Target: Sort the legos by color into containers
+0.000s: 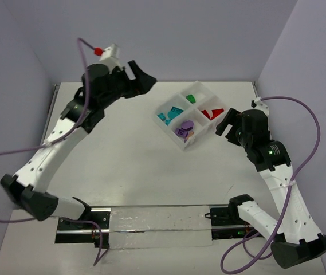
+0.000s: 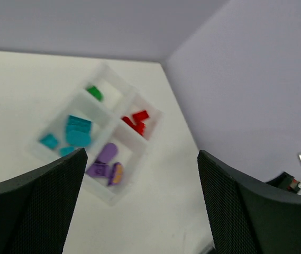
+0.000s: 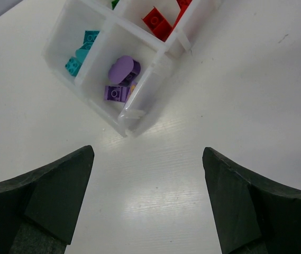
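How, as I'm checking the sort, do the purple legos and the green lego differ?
The purple legos are several pieces, one round-topped; the green lego looks like one small brick. Purple sits in the clear plastic tray's near corner compartment, green in the far one. Both lie loose inside the tray.

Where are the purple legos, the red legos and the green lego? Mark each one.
purple legos (image 3: 121,69): right wrist view, on the rounded piece's top.
red legos (image 3: 158,22): right wrist view, on the nearer brick's top.
green lego (image 1: 191,98): top view, on its middle.
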`<action>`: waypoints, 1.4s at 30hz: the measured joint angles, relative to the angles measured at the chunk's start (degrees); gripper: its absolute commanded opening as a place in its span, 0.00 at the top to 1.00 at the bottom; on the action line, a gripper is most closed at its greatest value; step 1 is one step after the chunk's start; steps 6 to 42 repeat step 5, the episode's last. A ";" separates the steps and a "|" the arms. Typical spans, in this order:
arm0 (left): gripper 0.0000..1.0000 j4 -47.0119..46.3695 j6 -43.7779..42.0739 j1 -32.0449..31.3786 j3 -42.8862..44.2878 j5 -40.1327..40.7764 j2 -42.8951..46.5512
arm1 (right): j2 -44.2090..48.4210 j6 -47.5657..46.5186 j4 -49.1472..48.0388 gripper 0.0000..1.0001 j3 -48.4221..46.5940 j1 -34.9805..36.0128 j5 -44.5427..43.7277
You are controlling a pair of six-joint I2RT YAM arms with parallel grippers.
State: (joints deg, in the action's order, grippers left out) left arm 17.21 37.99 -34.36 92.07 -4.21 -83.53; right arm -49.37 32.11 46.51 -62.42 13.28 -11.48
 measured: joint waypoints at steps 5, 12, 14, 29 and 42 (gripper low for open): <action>0.07 7.98 -2.05 3.28 -5.40 8.77 11.31 | 1.40 0.07 0.37 0.09 1.48 0.00 -0.63; 0.07 7.98 -2.05 3.28 -5.40 8.77 11.31 | 1.40 0.07 0.37 0.09 1.48 0.00 -0.63; 0.07 7.98 -2.05 3.28 -5.40 8.77 11.31 | 1.40 0.07 0.37 0.09 1.48 0.00 -0.63; 0.07 7.98 -2.05 3.28 -5.40 8.77 11.31 | 1.40 0.07 0.37 0.09 1.48 0.00 -0.63; 0.07 7.98 -2.05 3.28 -5.40 8.77 11.31 | 1.40 0.07 0.37 0.09 1.48 0.00 -0.63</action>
